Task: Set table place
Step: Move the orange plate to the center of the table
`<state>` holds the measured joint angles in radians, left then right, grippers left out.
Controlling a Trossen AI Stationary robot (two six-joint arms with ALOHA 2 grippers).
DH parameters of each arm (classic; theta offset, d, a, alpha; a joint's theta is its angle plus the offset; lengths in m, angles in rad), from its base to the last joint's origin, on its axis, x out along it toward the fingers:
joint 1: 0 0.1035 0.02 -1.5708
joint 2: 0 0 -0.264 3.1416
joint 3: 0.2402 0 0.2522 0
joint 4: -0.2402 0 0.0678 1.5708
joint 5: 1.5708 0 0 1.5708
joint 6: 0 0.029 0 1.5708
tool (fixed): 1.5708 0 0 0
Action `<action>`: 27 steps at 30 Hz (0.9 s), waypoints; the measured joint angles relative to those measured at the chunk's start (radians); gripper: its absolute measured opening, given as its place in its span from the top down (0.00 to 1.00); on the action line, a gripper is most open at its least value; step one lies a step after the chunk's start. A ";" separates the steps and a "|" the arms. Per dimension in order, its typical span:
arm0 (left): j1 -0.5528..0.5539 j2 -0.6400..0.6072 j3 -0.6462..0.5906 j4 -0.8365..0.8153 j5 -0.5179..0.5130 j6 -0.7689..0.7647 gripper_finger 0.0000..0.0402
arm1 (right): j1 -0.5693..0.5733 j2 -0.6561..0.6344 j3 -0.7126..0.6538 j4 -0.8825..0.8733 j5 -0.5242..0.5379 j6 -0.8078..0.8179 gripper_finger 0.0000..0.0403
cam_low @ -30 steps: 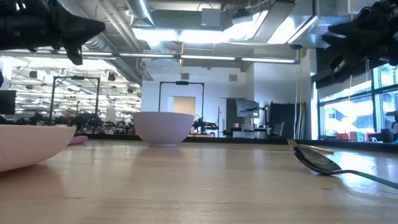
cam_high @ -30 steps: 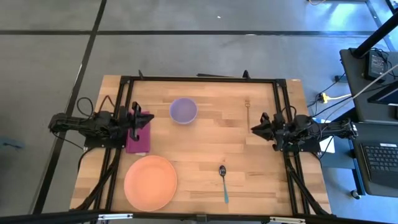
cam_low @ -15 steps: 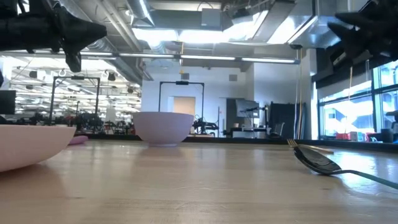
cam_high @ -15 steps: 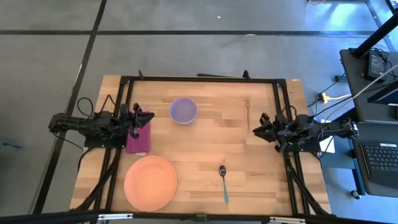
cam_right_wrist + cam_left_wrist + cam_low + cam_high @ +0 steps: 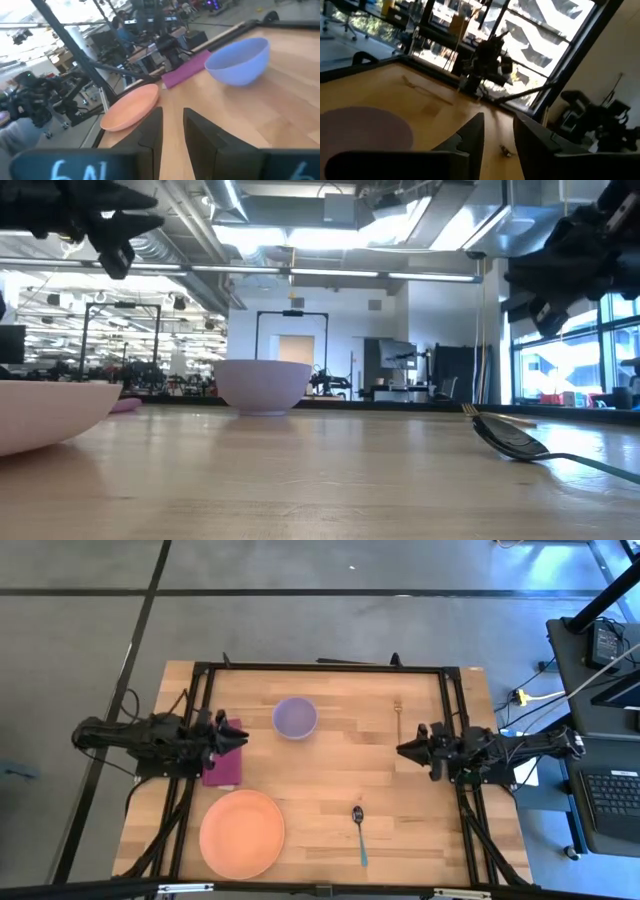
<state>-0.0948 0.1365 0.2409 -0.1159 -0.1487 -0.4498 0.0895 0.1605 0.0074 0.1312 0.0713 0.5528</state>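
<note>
Light wood table [image 5: 330, 770] bears peach-orange plate [image 5: 242, 833], lavender bowl [image 5: 295, 718].

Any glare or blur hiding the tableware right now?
High view: even light, all sharp. Low view: ceiling lights glare; plate looms blurred, spoon soft. Left wrist view: bright windows, soft throughout. Right wrist view: bowl and napkin clear.

Grey floor [image 5: 300, 620] crossed by dark seams; side bench with keyboard [image 5: 612, 795]; ceiling light strips [image 5: 330, 235]; large windows [image 5: 560, 360] beyond.
</note>
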 joint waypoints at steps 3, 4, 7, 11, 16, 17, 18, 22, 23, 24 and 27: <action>0.000 0.053 0.098 -0.179 0.002 0.013 0.73 | 0.000 0.018 0.000 0.000 0.033 0.044 0.81; 0.000 0.070 0.126 -0.227 0.002 0.013 0.73 | 0.000 0.024 0.000 0.000 0.055 0.044 0.81; 0.000 0.113 0.191 -0.333 0.000 0.015 0.72 | 0.000 0.033 0.000 -0.001 0.176 -0.024 0.81; 0.000 0.133 0.212 -0.356 -0.018 0.015 0.72 | 0.000 0.034 0.000 0.017 0.351 -0.216 0.81; 0.000 0.134 0.212 -0.400 -0.021 0.008 0.72 | 0.000 0.034 0.000 0.092 0.407 -0.298 0.81; 0.000 0.134 0.212 -0.412 -0.021 0.008 0.72 | 0.000 0.034 0.000 0.113 0.407 -0.300 0.81; 0.000 0.134 0.212 -0.420 -0.021 0.008 0.72 | 0.000 0.033 0.000 0.130 0.407 -0.295 0.81; 0.000 0.134 0.212 -0.424 -0.021 0.007 0.72 | 0.000 0.033 0.000 0.190 0.406 -0.168 0.83; 0.000 0.134 0.212 -0.424 -0.021 0.007 0.72 | 0.000 0.033 0.000 0.200 0.402 -0.133 0.84; 0.000 0.134 0.212 -0.424 -0.021 0.006 0.72 | 0.000 0.033 0.000 0.209 0.396 -0.109 0.84; 0.000 0.134 0.212 -0.424 -0.021 0.006 0.72 | 0.000 0.033 0.000 0.218 0.340 -0.085 0.83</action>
<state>-0.0948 0.2703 0.4526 -0.5399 -0.1696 -0.4435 0.0891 0.1940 0.0074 0.3489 0.4110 0.4681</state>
